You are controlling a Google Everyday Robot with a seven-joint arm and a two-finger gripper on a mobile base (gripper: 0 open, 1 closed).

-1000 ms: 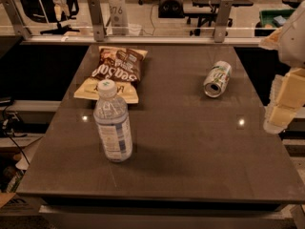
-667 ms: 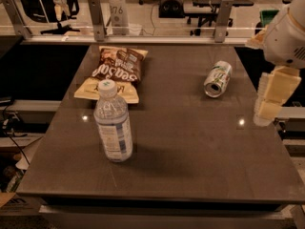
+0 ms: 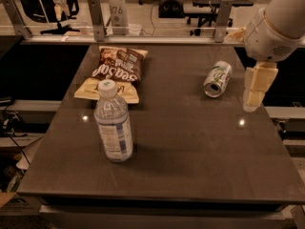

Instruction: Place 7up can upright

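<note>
Hand [image 3: 252,98] rt of lying 7up can [image 3: 218,78]

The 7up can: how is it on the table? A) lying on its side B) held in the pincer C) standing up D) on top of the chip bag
A: the 7up can lies on its side on the table, one round end toward the camera. The pincer hangs to its right, not touching it.

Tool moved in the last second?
Yes. The tool has shifted left, in from the right edge of the table toward the 7up can, which lies on its side, unmoved. It hangs just right of the can.
</note>
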